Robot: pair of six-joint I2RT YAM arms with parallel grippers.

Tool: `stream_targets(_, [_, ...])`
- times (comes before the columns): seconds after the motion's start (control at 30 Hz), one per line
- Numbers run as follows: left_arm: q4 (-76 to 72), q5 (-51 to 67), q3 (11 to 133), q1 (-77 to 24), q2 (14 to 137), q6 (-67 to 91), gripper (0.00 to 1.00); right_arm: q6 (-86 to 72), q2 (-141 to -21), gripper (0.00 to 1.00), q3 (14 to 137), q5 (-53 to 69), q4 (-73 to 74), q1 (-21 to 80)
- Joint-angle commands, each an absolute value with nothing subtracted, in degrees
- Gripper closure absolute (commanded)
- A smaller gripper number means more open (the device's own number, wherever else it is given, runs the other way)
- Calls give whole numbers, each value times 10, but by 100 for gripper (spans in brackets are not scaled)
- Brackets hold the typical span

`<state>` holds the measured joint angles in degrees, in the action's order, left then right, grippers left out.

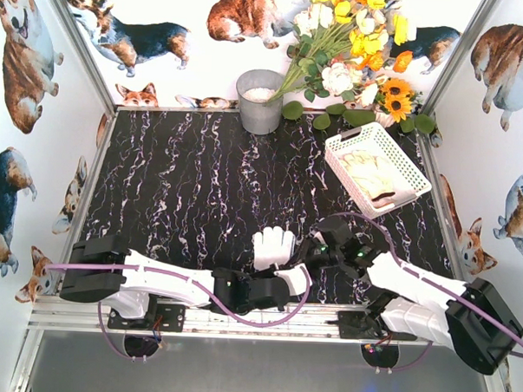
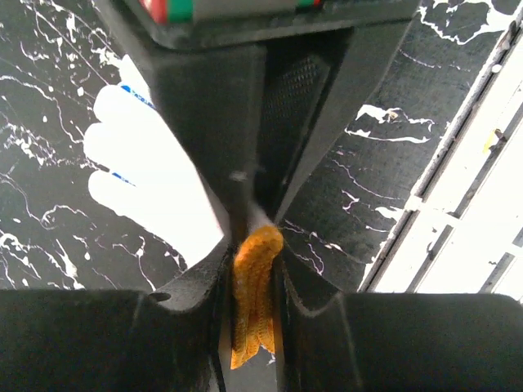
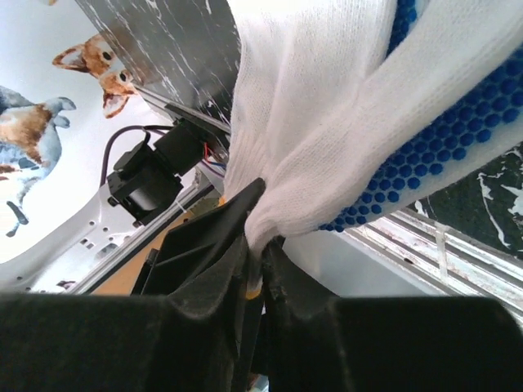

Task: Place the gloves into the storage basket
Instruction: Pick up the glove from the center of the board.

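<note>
Grey bucket (image 1: 260,100) and flowers (image 1: 355,44) stand far back on the black marbled table (image 1: 183,193)

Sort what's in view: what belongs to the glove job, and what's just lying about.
Job:
- glove, pinched by left gripper and right gripper
- basket
- gloves inside it

Lying about:
- bucket
- flowers

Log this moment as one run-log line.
left gripper: shut on dotted glove, orange cuff | right gripper: shut on dotted glove, knit | storage basket: gloves inside, far right
</note>
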<state>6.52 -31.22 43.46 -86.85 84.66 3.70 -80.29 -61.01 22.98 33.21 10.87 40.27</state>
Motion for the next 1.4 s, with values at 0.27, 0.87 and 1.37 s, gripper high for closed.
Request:
stream_targets(0.27, [117,-339,471,-869,852,148,100,-810,-466,37,203,238,70,376])
stream_targets(0.87, [145,-358,502,-851,841,219,100,-852,-433,19,174,160,132,374])
stream_targets(1.37, [130,-352,512,-849,841,228,100,-866,-520,19,169,170,54,396])
